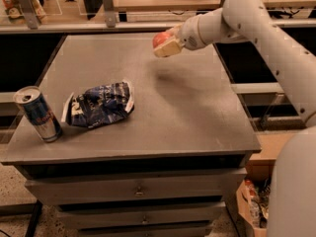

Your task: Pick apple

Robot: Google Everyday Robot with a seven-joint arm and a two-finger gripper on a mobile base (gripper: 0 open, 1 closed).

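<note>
The apple [160, 38] is small, round and red-orange. It sits between the cream fingers of my gripper [164, 42], which is shut on it. The gripper holds the apple in the air above the far middle of the grey table [187, 112]. A soft shadow lies on the tabletop below it. My white arm reaches in from the right.
A blue drink can [38, 114] stands at the table's front left corner. A crumpled blue chip bag [100, 104] lies beside it. Drawers run below the tabletop. A shelf with rails stands behind the table. A cardboard box [252, 201] sits on the floor at the right.
</note>
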